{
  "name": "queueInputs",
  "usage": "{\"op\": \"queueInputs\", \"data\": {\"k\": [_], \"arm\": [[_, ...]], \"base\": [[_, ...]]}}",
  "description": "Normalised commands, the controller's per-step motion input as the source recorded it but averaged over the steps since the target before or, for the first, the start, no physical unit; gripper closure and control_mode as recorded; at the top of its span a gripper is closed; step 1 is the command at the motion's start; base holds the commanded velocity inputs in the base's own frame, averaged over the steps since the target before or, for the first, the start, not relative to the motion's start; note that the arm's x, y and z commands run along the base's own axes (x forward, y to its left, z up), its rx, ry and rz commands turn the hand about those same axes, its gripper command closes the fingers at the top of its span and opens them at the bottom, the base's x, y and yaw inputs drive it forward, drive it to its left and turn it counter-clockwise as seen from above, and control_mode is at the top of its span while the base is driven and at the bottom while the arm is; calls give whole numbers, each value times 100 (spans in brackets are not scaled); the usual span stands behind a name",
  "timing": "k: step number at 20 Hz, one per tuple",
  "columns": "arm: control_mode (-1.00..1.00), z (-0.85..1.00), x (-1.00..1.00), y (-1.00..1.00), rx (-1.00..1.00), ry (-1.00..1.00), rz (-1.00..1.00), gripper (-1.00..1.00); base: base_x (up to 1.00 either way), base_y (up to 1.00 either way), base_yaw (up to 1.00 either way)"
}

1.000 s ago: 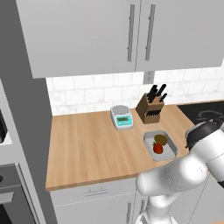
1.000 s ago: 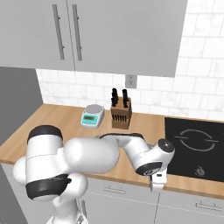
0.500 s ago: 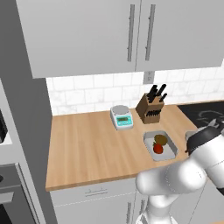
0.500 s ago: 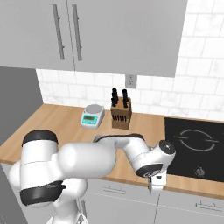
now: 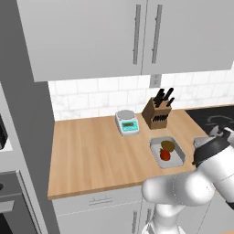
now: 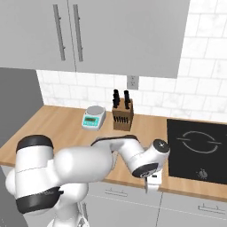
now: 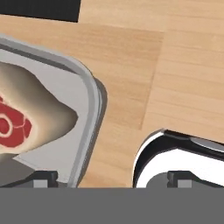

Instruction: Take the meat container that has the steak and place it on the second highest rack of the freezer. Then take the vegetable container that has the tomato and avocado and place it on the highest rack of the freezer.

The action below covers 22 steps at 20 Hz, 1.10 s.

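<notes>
Even, bright rendered light, soft shadows, no glare, slightly pixelated.

Knife block [image 5: 157, 114] and scale [image 5: 126, 122] crowd the vegetable container [image 5: 167, 152].

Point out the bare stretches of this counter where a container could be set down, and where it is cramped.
The widest bare patch of the counter runs from its left end to the scale. Bare wood also fronts the scale. It is crowded on the right: knife block, vegetable container with tomato and avocado, then the cooktop.

Steak [image 7: 26, 116] in grey meat container [image 7: 89, 113] on wooden counter [image 7: 175, 57], open claw [image 7: 111, 179] above its rim.
</notes>
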Motion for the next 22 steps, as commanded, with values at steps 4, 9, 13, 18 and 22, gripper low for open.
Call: {"op": "queueInputs", "data": {"k": [4, 9, 13, 18, 22], "arm": [[-100, -16, 8, 45, 0, 11, 0, -100], [-100, -36, 2, 12, 0, 22, 0, -100], [-100, -2, 0, 0, 0, 2, 0, -100], [-100, 0, 0, 0, 0, 0, 0, -100], [-100, 0, 0, 0, 0, 0, 0, -100]], "base": [[0, 0, 0], [0, 0, 0], [0, 0, 0], [0, 0, 0], [0, 0, 0]]}}
